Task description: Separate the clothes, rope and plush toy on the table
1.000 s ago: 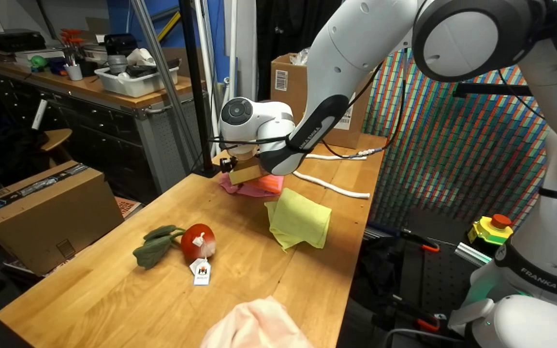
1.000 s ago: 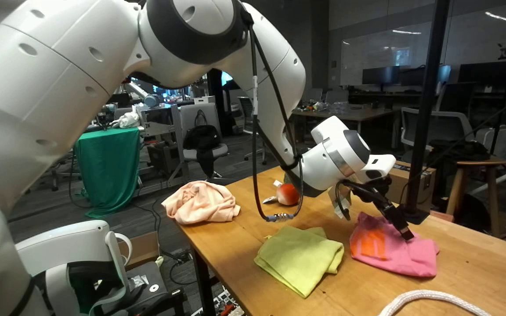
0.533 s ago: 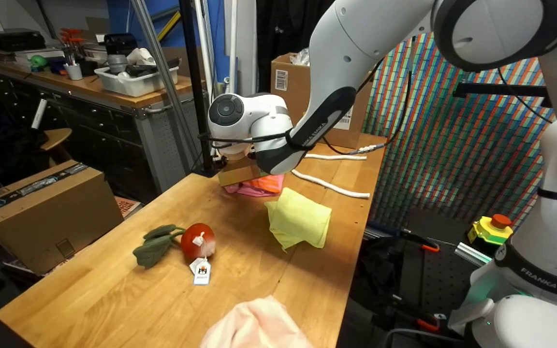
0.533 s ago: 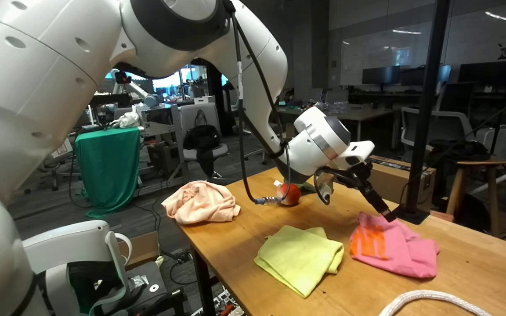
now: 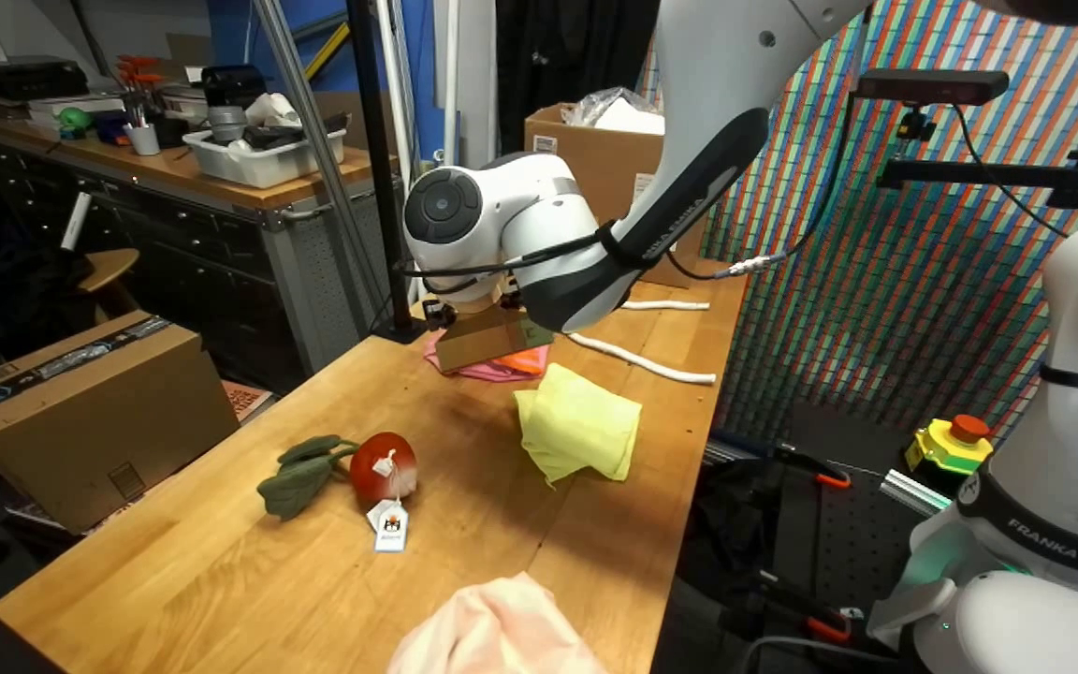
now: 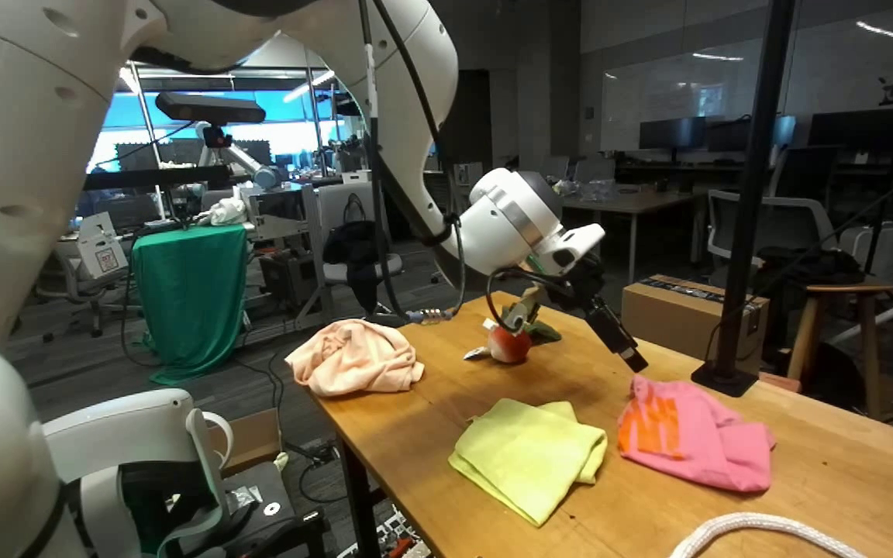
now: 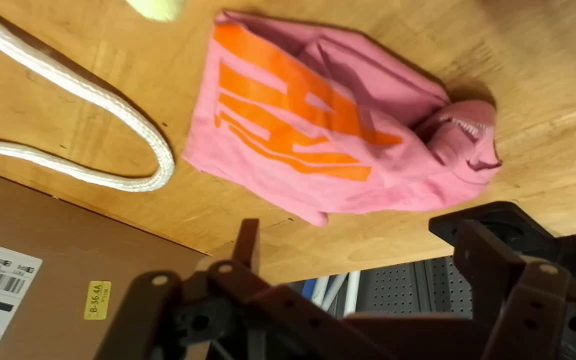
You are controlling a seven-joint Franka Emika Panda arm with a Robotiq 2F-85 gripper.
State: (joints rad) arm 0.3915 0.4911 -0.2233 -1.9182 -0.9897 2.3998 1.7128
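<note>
On the wooden table (image 5: 221, 585) three cloths lie apart. The bright pink one (image 6: 714, 442) with an orange print is crumpled near the black post; a folded yellow-green cloth (image 6: 528, 457) is beside it, and the pale peach cloth (image 6: 357, 356) is bunched at the far end. The plush toy (image 5: 384, 471), a red and white ball with green leaves, rests on its side. White rope (image 7: 113, 105) curves in a loop near the pink cloth. My gripper (image 7: 360, 237) is open and holds nothing, above the table by the pink cloth; an exterior view hides its fingers behind a brown panel (image 5: 492, 342).
A black post (image 6: 749, 209) rises from the table edge on a flat base (image 6: 724, 380) close to the pink cloth. A cardboard box (image 7: 118, 260) stands at the table's rope end. Another box (image 5: 90, 421) sits on the floor alongside.
My gripper has risen off the pink cloth and swung back past its edge, toward the toy's side. The cloths, rope and toy lie where they were.
</note>
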